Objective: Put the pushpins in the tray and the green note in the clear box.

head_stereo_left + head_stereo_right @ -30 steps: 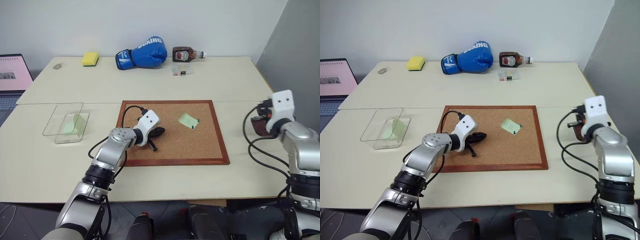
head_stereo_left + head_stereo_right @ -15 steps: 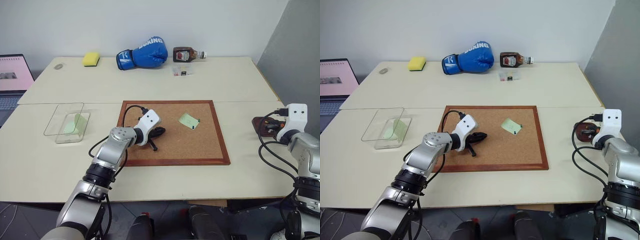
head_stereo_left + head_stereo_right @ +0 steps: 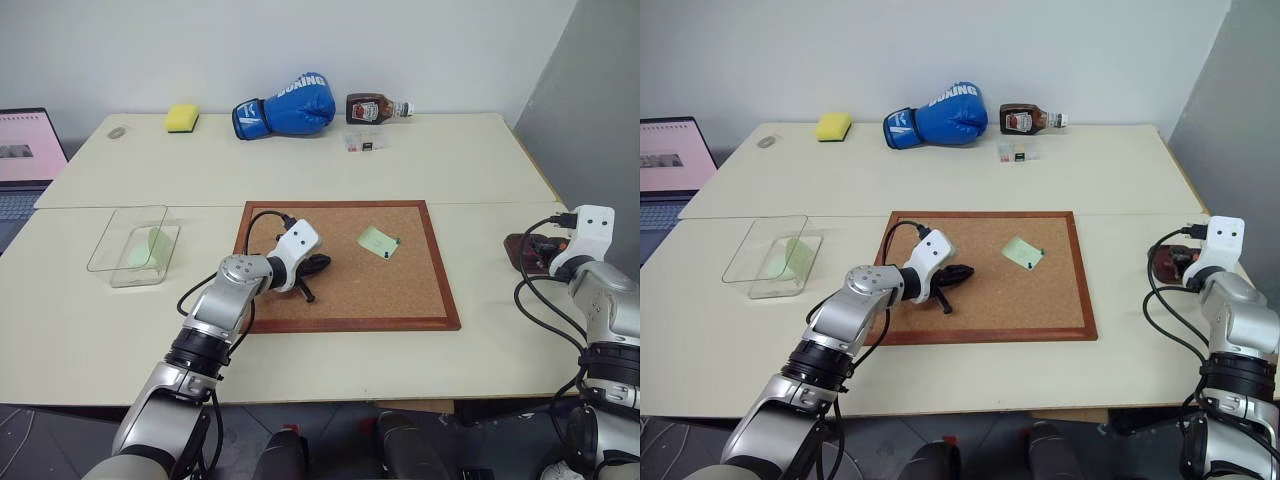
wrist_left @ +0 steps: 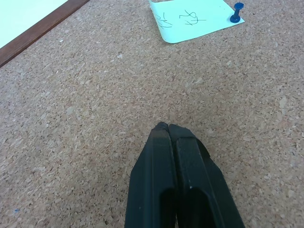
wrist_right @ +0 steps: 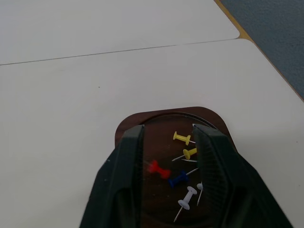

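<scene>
Green note (image 3: 376,240) lies flat on the cork board (image 3: 400,295), toward the board's far right part, held at its right side by two pushpins, one blue and one green; a second pale-green note (image 3: 145,246) already sits inside the clear box (image 3: 115,225) on the table's left side. The left gripper (image 3: 316,264) hovers over the cork with its two black fingers pressed together on nothing, and the pinned note lies ahead of it and to its right, near but apart, with bare cork between. The right gripper (image 5: 167,142) hangs over the dark reddish-brown tray (image 5: 124,135) at the table's right edge, well apart from the board, its jaws parted and empty, with yellow, red, blue and white pushpins (image 5: 182,164) lying loose in the tray between its fingers. By this layout the left arm is plainly the nearer one to the note, though the pins sit on the note's far side from that gripper, so I judge the pins have to come out before the paper can be lifted, and the clear box then lies well off to the left of the board, on the left arm's own side
</scene>
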You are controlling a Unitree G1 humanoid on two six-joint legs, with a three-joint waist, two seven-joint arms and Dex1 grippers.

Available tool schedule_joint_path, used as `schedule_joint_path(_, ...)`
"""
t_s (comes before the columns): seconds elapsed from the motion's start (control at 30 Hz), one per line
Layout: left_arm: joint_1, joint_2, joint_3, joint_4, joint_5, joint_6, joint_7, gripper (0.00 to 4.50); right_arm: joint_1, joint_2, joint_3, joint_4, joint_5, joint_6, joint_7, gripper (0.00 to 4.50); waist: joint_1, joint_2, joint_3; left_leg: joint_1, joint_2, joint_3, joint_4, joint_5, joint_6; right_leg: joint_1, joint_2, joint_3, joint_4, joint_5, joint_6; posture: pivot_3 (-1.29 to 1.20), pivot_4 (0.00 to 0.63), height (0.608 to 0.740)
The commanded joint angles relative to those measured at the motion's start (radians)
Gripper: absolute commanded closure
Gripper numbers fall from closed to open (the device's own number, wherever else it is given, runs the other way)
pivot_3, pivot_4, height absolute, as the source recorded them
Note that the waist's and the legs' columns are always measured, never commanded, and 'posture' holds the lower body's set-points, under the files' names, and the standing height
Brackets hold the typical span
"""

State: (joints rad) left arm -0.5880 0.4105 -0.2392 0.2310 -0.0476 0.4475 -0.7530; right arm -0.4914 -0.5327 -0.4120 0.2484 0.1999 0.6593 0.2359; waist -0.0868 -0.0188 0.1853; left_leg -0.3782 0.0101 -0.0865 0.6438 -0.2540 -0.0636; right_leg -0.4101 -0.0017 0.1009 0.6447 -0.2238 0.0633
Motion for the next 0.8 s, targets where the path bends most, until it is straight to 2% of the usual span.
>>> schedule_joint_path(0.03,0.036,0.004,-0.028,0.028,0.024,0.024,-0.007,4.5,-0.009,-0.02,-0.012,-0.006,0.004,-0.039,-0.01,1.61,0.0,0.0,0.0,0.0,0.0,0.0,0.0,0.0,0.0,0.0,0.0,0.0,0.0,0.0,0.0,0.0,0.15,0.74)
schedule_joint_path(0.23,0.029,0.004,-0.026,0.034,0.024,0.025,-0.011,4.5,-0.002,-0.022,0.011,-0.039,-0.003,-0.072,-0.008,0.17,0.0,0.0,0.0,0.0,0.0,0.0,0.0,0.0,0.0,0.0,0.0,0.0,0.0,0.0,0.0,0.0,0.15,0.74)
schedule_joint_path(0.37,0.031,0.008,-0.027,0.031,0.023,0.027,-0.016,4.5,0.023,0.014,0.069,-0.159,0.06,-0.065,0.093,0.17,-0.001,0.0,0.0,0.0,0.0,0.0,0.0,0.0,0.0,0.0,0.0,0.0,0.0,0.0,0.0,0.0,0.15,0.74)
schedule_joint_path(0.57,0.028,0.012,-0.031,0.034,0.025,0.025,-0.025,4.5,0.088,0.023,0.269,-0.282,0.04,-0.113,0.233,0.17,-0.001,0.0,0.0,0.0,0.0,0.0,0.0,0.0,0.0,0.0,0.001,0.0,0.0,0.0,0.0,0.0,0.15,0.74)
schedule_joint_path(0.7,0.018,0.012,-0.031,0.042,0.028,0.022,-0.027,4.5,0.05,0.091,0.385,-0.246,0.032,-0.17,0.282,0.17,-0.002,0.0,0.0,0.0,0.0,0.0,0.0,0.0,0.0,0.0,0.0,0.0,0.0,0.0,0.0,0.0,0.15,0.74)
schedule_joint_path(0.8,0.015,0.012,-0.033,0.044,0.03,0.02,-0.027,4.5,0.005,0.129,0.418,-0.174,0.009,-0.208,0.278,0.17,-0.002,0.0,0.0,0.001,0.001,-0.001,0.0,0.0,0.0,0.0,0.001,-0.001,0.0,0.0,0.0,0.0,0.15,0.74)
